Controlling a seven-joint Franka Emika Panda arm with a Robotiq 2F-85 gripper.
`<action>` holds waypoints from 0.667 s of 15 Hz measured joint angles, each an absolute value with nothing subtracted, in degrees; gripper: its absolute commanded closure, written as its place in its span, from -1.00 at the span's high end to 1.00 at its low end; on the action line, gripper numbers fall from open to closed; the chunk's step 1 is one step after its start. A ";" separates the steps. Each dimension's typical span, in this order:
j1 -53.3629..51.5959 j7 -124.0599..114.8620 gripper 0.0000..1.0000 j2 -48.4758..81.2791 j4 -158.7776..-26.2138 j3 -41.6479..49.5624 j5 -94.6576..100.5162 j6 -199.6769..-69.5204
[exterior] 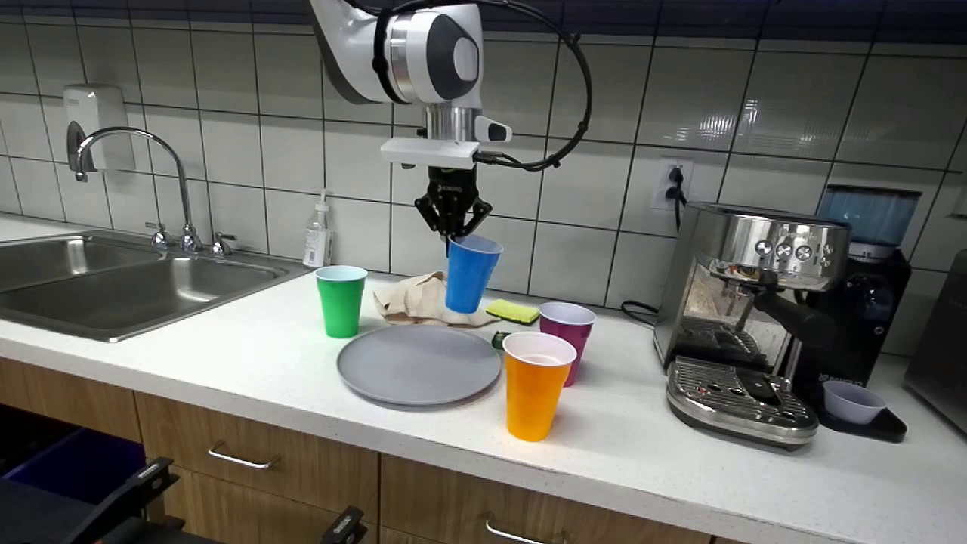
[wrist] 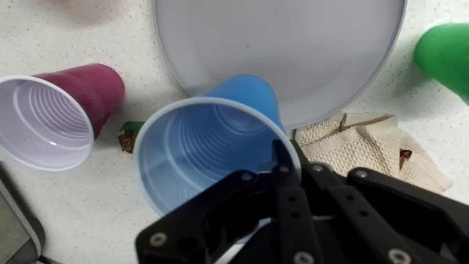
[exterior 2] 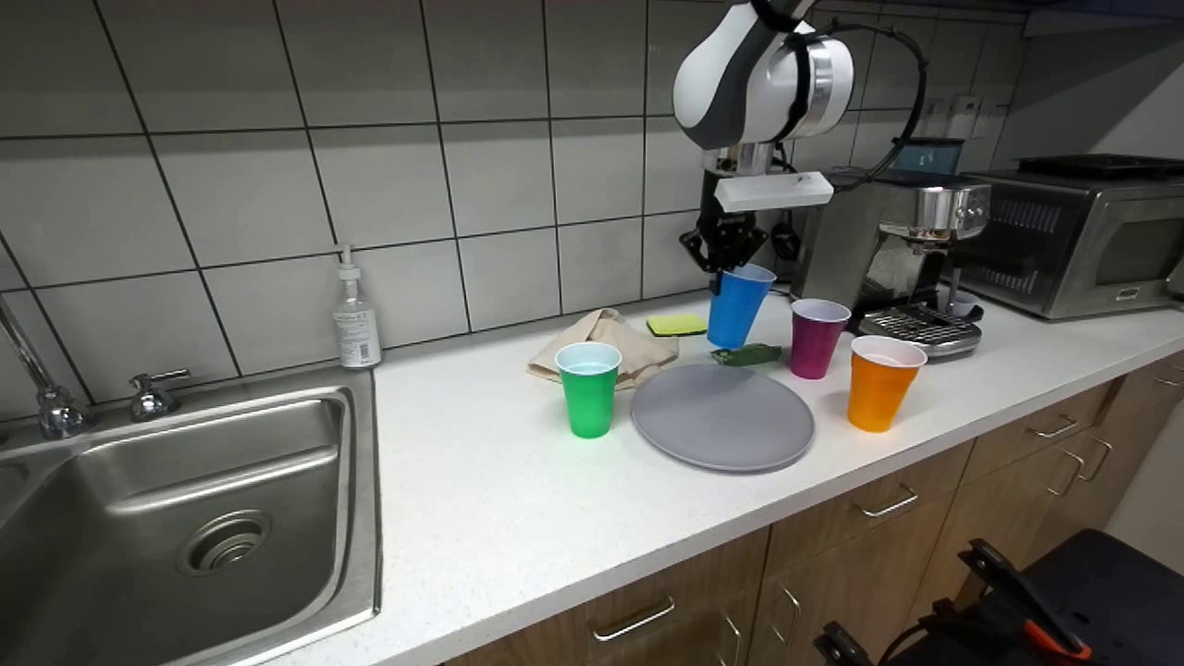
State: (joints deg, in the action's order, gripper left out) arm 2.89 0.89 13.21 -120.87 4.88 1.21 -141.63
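Note:
My gripper (wrist: 287, 146) is shut on the rim of a blue plastic cup (exterior: 470, 279), one finger inside the cup and one outside. The cup leans a little, mouth up, and seems to hang above the counter behind a grey plate (exterior: 419, 366). Its inside looks bare in the wrist view. A purple cup (wrist: 99, 88) and an orange cup (exterior: 532, 389) stand to one side of the plate, a green cup (exterior 2: 590, 393) on the opposite side. A crumpled beige cloth (wrist: 348, 146) lies below the gripper. Beside it are a yellow sponge (exterior 2: 676, 324) and a green wrapped item (exterior 2: 747, 355).
A metal sink (exterior 2: 363, 499) with a tap (exterior: 185, 189) is set into the counter. A soap bottle (exterior 2: 355, 319) stands by the tiled wall. An espresso machine (exterior: 748, 302) and a small white bowl (exterior: 854, 400) are at the far end, near an oven (exterior 2: 1091, 240).

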 measured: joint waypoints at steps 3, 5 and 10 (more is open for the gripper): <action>2.89 2.24 -0.99 8.99 -124.40 4.88 1.54 -141.62; 2.90 2.87 -0.99 6.15 -126.64 4.91 2.02 -141.57; 2.98 3.37 -0.99 -0.40 -132.44 5.07 4.52 -141.31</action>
